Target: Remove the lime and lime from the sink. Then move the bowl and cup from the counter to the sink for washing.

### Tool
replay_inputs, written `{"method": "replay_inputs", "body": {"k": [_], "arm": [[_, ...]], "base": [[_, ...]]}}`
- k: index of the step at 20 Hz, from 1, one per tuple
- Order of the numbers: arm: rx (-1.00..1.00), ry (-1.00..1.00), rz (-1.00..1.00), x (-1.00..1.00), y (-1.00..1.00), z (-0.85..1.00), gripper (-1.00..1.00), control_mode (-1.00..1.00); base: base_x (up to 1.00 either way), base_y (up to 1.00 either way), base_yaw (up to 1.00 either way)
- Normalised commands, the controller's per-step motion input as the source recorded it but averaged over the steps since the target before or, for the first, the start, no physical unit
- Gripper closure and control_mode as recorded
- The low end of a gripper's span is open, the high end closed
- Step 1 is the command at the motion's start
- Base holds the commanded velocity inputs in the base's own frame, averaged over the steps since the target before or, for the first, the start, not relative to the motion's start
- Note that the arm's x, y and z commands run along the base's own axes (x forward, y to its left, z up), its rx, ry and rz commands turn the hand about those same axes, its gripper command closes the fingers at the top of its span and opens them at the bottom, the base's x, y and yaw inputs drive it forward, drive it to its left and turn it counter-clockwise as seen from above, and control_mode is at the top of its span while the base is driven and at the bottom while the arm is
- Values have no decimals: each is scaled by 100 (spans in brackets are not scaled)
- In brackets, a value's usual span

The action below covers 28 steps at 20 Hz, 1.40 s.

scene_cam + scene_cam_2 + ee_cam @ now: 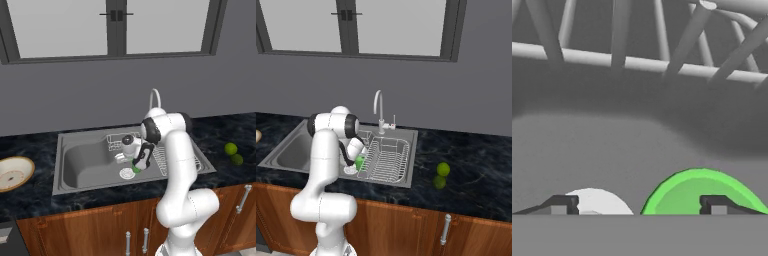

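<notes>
My fingers (pixel 559 204) spread wide, clear of the small bright green tapered cup (pixel 699 195) in the grey steel sink (pixel 75 165); light, rigid, slippery-looking, best pinched across its rim.

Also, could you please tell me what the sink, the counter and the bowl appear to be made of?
The sink looks like brushed stainless steel: even matte grey with soft shading. The counter looks like polished black stone, given its bluish-grey marbled veining. The bowl seems glazed ceramic, with a tan-yellow rim and white speckled inside, though that is only a guess in this rendering.
</notes>
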Motion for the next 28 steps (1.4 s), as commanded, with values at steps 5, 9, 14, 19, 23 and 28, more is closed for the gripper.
{"method": "replay_inputs", "body": {"k": [5, 9, 14, 19, 23, 28], "arm": [[8, 0, -4, -19, -6, 0, -100, -100], [10, 0, 0, -5, 0, 10, -100, -100], [9, 0, 0, -1, 2, 21, -100, -100], [7, -3, 0, -2, 2, 30, -100, -100], [1, -6, 0, -9, 8, 38, -100, -100], [0, -5, 0, -13, 8, 39, -100, -100]], "base": [[0, 0, 0], [0, 0, 0], [0, 0, 0], [0, 0, 0], [0, 0, 0], [0, 0, 0]]}}
